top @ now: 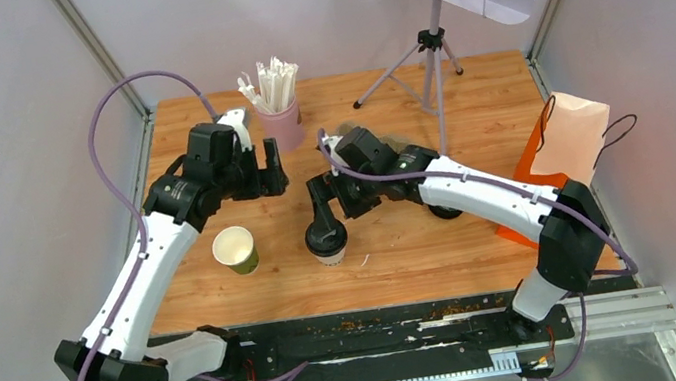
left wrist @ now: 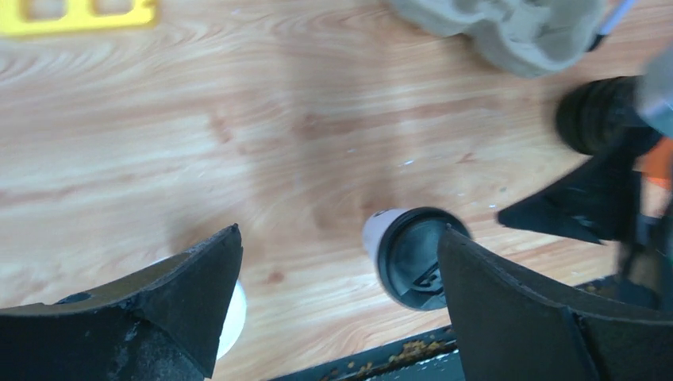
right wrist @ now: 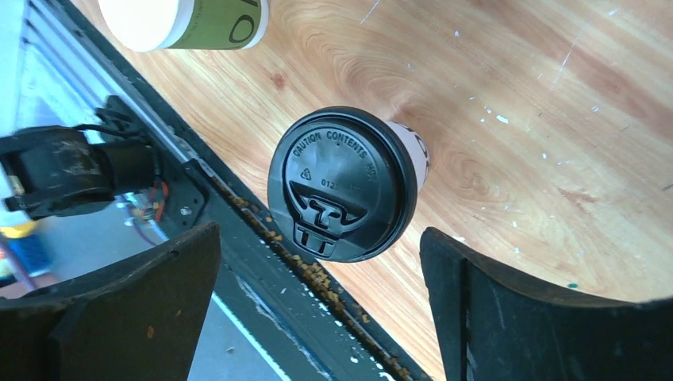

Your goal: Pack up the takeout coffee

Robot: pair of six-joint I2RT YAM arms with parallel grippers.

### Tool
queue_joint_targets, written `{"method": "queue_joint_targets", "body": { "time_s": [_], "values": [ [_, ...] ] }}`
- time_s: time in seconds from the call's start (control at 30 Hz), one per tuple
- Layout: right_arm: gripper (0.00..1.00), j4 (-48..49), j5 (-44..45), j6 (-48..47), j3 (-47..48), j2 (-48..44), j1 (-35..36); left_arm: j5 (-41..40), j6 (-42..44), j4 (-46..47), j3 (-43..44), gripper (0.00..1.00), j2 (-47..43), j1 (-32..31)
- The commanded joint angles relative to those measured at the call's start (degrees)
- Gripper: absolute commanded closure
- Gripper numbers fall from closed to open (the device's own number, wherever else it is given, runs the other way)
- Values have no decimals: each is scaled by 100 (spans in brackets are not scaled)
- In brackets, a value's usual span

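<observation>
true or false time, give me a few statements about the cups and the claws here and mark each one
1. The whitish cup wears a black lid. True.
2. The olive-green cup is lidded as well. False: its top is open.
3. The right claw is shut on the whitish cup. False: it is open, with a gap on either side of the cup.
4. The left claw is open and holds nothing. True.
5. The pink cup stands upright, farther back than both coffee cups. True.
</observation>
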Motion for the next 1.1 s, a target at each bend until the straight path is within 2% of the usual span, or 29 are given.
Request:
{"method": "queue_joint_targets", "body": {
  "time_s": [0.0,0.13,0.23,0.4,0.63,1.07],
  "values": [
    [2,-652,1417,-327,523,35,445,-1241,221,-789,-12,0,-545,47],
    [2,-1130,2259,-459,946,298,774,-2251,192,-1025,-207,0,-1294,54],
    [3,-1272,2516,-530,1168,478,951,-2588,153,-1072,-252,0,-1860,49],
    [6,-1327,2499,-548,1416,757,1072,-2466,173,-792,-522,0,-2791,47],
    [3,-1484,2585,-642,1652,1049,1170,-2595,266,-128,-1196,0,-3957,48],
    [2,-1802,2663,-711,2302,1348,1378,-2956,505,85,-1959,0,-4645,47]
  ]
}}
